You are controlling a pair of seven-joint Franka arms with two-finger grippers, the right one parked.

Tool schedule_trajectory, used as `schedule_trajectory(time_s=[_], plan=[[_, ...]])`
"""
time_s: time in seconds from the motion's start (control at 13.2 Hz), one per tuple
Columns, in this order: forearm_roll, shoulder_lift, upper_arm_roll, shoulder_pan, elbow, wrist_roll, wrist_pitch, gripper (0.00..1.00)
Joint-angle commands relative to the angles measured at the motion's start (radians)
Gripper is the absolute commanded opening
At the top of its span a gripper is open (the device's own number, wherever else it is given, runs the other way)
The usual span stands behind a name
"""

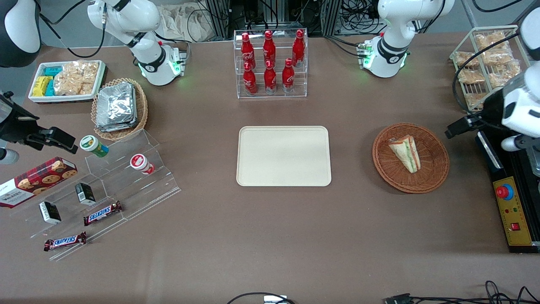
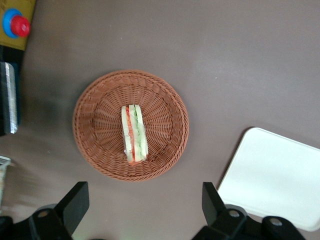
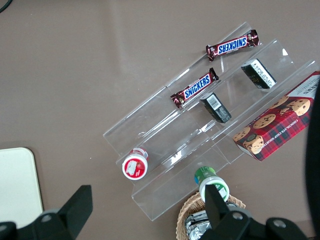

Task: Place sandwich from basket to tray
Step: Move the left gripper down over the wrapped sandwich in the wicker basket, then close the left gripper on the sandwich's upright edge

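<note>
Brown table (image 1: 295,236): sandwich (image 1: 406,153) in basket (image 1: 434,177), gripper (image 2: 145,202) above, open

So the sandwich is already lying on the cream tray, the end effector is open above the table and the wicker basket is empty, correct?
Not quite. The front view shows the sandwich lying in the wicker basket, and the cream tray is bare. The end effector is indeed open, above the table near the basket.
</note>
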Motion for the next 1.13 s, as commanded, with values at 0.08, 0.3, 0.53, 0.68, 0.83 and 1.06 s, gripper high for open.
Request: schedule_trajectory(time_s=[0.08,0.3,0.53,0.68,0.83,1.06], plan=[[0.025,-0.122,-0.036,-0.002,-0.352,-0.129,0.24,1.0],[0.037,-0.102,-0.045,0.004,-0.508,-0.132,0.422,1.0],[0.075,-0.05,-0.045,0.01,-0.616,-0.132,0.602,1.0],[0.081,-0.002,-0.042,0.014,-0.667,-0.132,0.721,1.0],[0.083,0.058,-0.041,0.036,-0.699,-0.129,0.82,1.0],[0.082,0.108,-0.041,0.036,-0.696,-0.131,0.845,1.0]])
